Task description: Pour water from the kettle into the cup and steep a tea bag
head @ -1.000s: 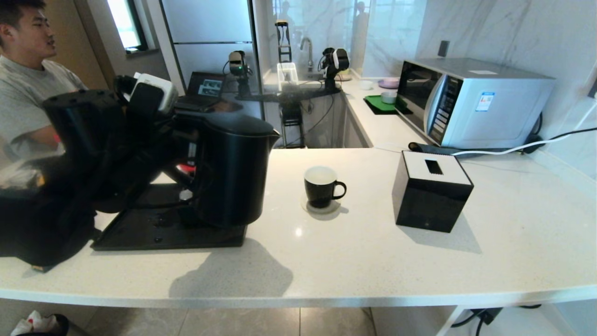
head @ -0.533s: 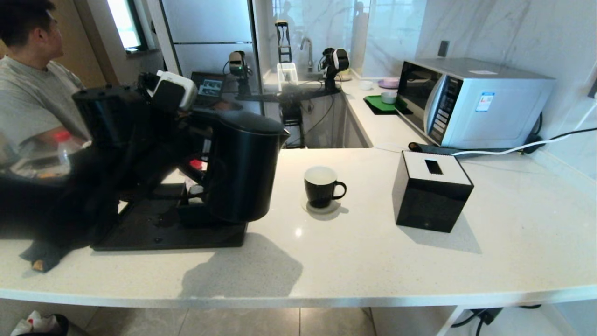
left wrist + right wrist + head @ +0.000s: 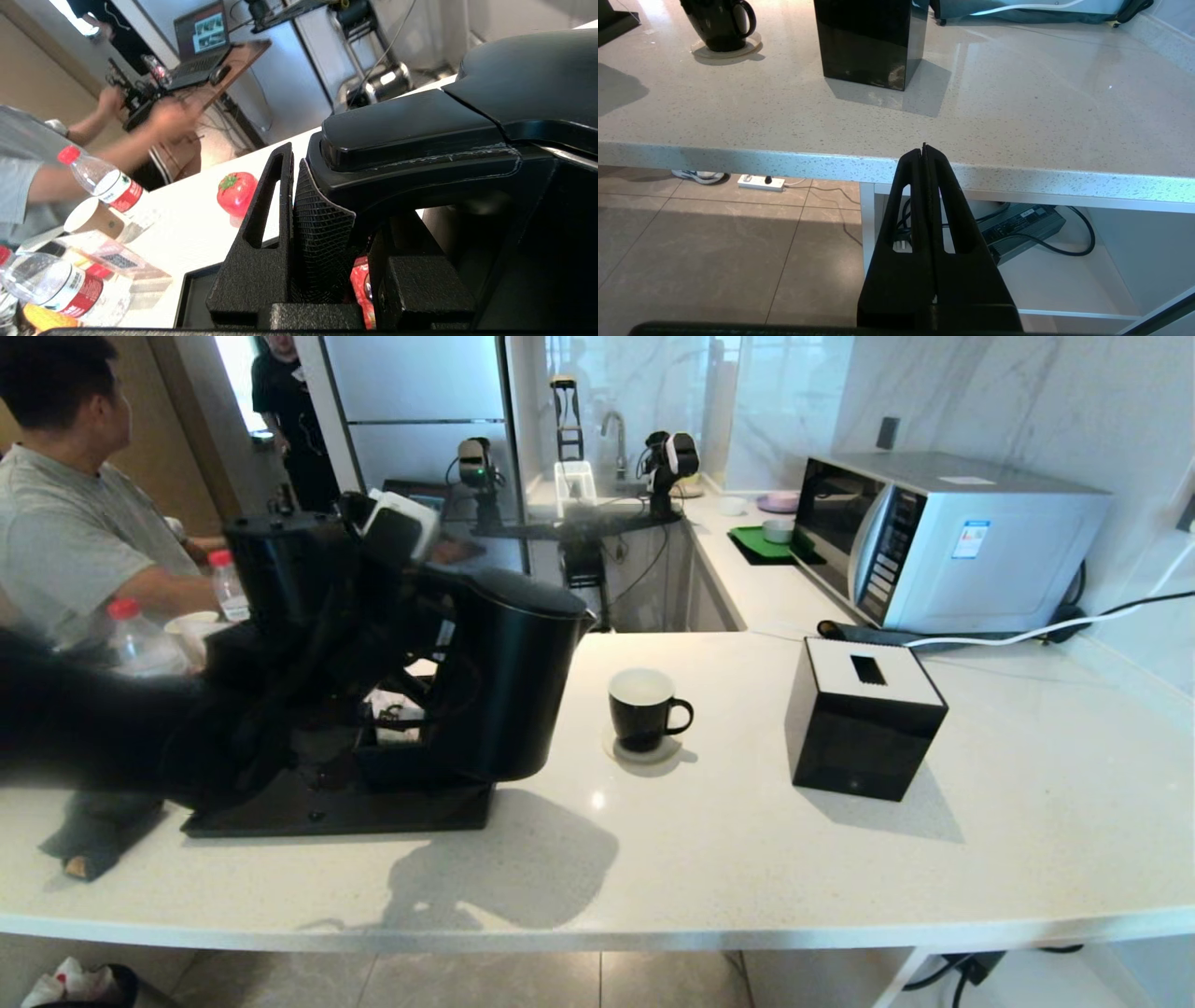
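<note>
My left gripper point(image 3: 334, 200) is shut on the loop handle of the matte black kettle point(image 3: 504, 681), holding it just above the black tray point(image 3: 280, 812) with the spout turned toward the cup. In the left wrist view the kettle's lid and handle top point(image 3: 490, 107) fill the right of the frame. The black cup point(image 3: 642, 709) with a white inside stands on a clear coaster right of the kettle, also in the right wrist view point(image 3: 717, 23). My right gripper point(image 3: 924, 148) is shut and empty, parked below the counter's front edge. Packeted tea bags are visible in the black holder on the tray.
A black tissue box point(image 3: 864, 714) stands right of the cup, with a microwave point(image 3: 943, 541) behind it. Red-capped bottles point(image 3: 140, 639), a paper cup point(image 3: 191, 625) and a seated person point(image 3: 65, 523) are at the far left. A red sachet point(image 3: 362, 284) lies on the tray.
The left arm has carried the kettle to the right, toward the cup. The cup and the right gripper have not moved.
</note>
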Tool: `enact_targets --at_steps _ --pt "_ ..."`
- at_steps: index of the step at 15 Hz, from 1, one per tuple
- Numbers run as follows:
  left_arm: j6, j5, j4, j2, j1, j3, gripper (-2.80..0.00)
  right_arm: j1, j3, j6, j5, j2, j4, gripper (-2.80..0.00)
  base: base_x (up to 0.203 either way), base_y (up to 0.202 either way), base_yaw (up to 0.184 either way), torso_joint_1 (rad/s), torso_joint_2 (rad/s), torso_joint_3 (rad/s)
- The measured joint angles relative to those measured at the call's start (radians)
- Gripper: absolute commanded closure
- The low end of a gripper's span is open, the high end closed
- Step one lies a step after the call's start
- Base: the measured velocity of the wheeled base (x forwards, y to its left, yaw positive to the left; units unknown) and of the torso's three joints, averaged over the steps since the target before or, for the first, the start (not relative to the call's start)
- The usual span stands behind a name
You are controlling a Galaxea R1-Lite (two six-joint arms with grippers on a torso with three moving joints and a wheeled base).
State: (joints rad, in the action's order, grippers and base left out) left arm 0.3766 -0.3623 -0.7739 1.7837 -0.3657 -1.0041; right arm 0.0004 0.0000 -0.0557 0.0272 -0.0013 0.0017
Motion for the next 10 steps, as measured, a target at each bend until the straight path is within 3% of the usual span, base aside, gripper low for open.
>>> enact_targets --at_steps 10 --pt "0.033 -0.067 0.076 0.123 -0.026 -0.168 0.0 0.0 0.0 0.0 0.0 0.0 0.0 0.0 0.0 0.0 0.0 0.0 0.0 0.0"
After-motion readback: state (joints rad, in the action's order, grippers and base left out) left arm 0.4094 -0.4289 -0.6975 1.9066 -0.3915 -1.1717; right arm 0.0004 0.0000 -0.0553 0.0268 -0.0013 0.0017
